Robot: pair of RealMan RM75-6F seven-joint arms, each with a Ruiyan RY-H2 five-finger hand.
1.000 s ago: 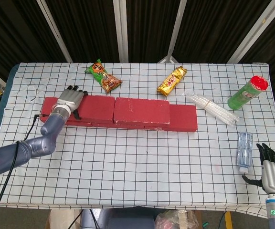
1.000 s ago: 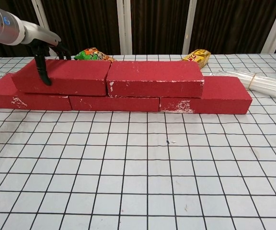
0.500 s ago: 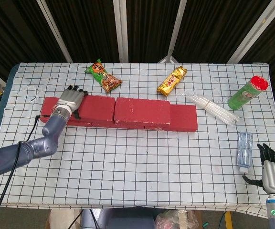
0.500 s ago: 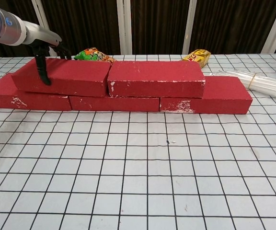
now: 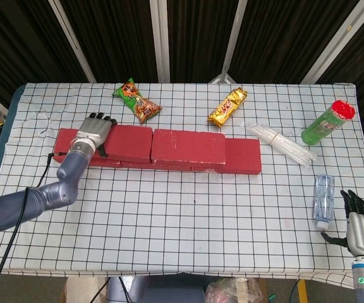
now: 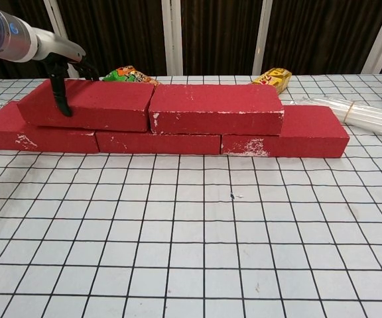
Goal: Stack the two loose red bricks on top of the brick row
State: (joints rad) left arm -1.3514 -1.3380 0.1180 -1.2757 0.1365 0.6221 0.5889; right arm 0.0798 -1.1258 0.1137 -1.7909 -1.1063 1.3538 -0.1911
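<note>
Your left hand (image 5: 94, 130) is grasping the left upper brick (image 5: 120, 142): the palm lies over its left end, the fingers reach across the top toward the far edge, and in the chest view the thumb (image 6: 60, 93) comes down the near face. That brick sits on the brick row (image 5: 242, 157), overlapping the row's left and middle bricks, with its left end stopping short of the row's left end, so a bit of the bottom brick (image 6: 5, 130) shows beyond it. Just to its right you have the right upper brick (image 5: 188, 147), also lying flat on the row; the two upper bricks meet end to end with only a thin seam between them. The row's right brick sticks out uncovered past the second upper brick.

Your right hand (image 5: 363, 228) is at the near right corner of the worktop (image 5: 188, 227), released, fingers apart and holding nothing, just beside a small clear bottle (image 5: 323, 196) lying on its side.

Behind the bricks you can see a green snack packet (image 5: 137, 101) and a yellow snack bar (image 5: 227, 106). To the right of the row lies a bundle of clear straws (image 5: 280, 143), and beyond it a green bottle with a red cap (image 5: 327, 122), standing upright near the far right edge.
</note>
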